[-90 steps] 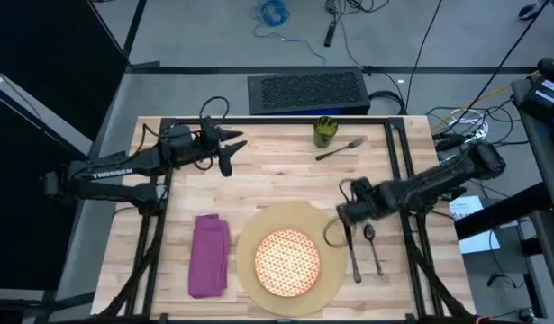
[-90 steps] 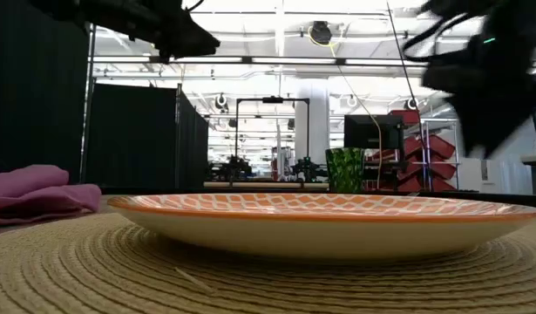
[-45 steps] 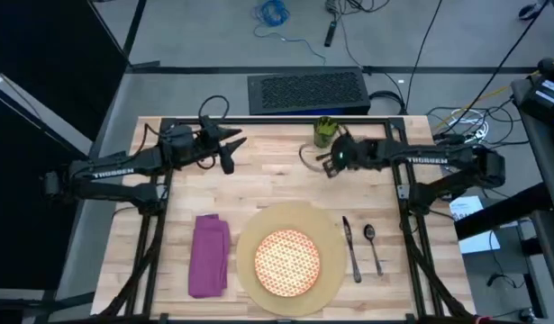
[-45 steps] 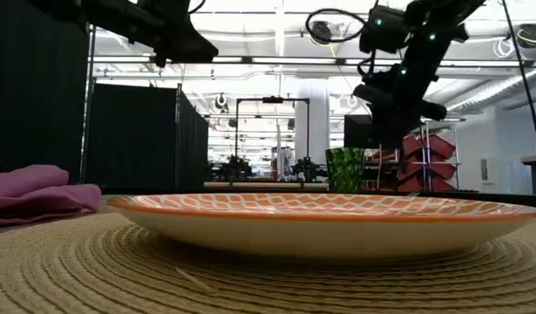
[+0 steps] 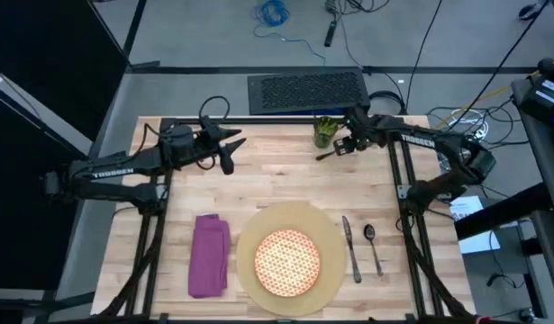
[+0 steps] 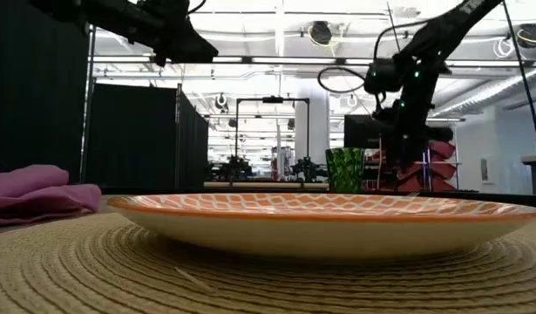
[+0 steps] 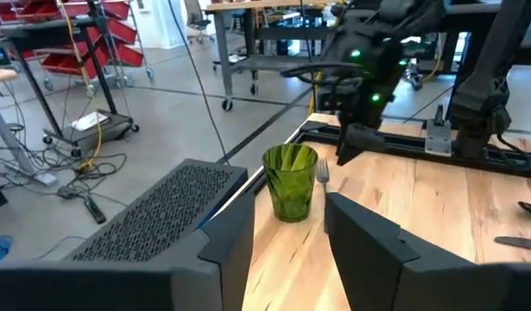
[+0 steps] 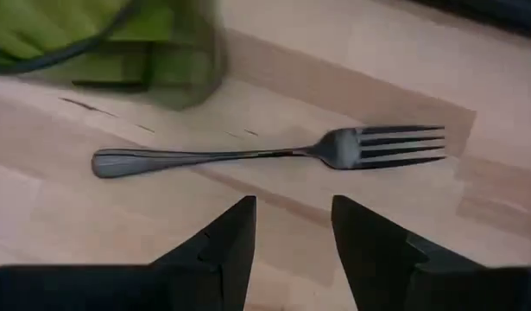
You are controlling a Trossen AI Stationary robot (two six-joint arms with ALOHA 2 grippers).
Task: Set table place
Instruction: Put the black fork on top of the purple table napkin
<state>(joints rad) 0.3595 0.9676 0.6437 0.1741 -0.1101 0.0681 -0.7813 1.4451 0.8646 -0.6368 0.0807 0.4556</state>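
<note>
1. 2 dark arms, matte black links, rounded joint housings.
2. White "TROSSEN" lettering along each forearm link.
3. Left end effector (image 5: 228,153): 2 black angular fingers (image 7: 369,246), flat inner faces.
4. Right end effector (image 5: 347,145): same black finger pair; small green lights glow on its wrist housing.
5. Black cable loops above each wrist.

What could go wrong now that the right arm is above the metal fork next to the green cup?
1. The small green cup stands very close to the metal fork, so the right gripper, its jaws open, might knock it over while descending.
2. The fork lies flat on the pale wooden table; the jaws may slip off its thin handle.
3. The left gripper hovers near the far edge, so a carry toward the purple cloth napkin could pass close to it.
</note>
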